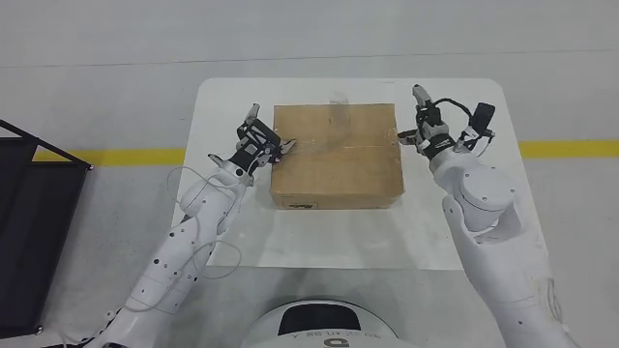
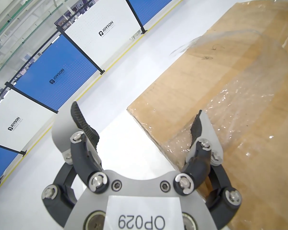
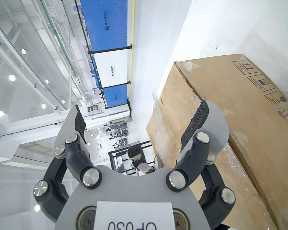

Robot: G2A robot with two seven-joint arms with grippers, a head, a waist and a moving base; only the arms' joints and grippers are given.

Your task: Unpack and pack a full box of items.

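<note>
A closed brown cardboard box (image 1: 337, 155) stands in the middle of the white table (image 1: 227, 101), its top seam covered with clear tape. My left gripper (image 1: 266, 141) hovers at the box's left edge, open, with one fingertip (image 2: 196, 123) over the taped top corner of the box (image 2: 230, 92). My right gripper (image 1: 424, 121) is at the box's right side near the far corner, open and empty, pointing up past the box (image 3: 206, 111).
A black frame or rack (image 1: 29, 222) stands on the floor to the left of the table. A yellow floor line (image 1: 126, 156) runs beneath the table. Bare table surface lies in front of the box (image 1: 338, 237) and along its far edge.
</note>
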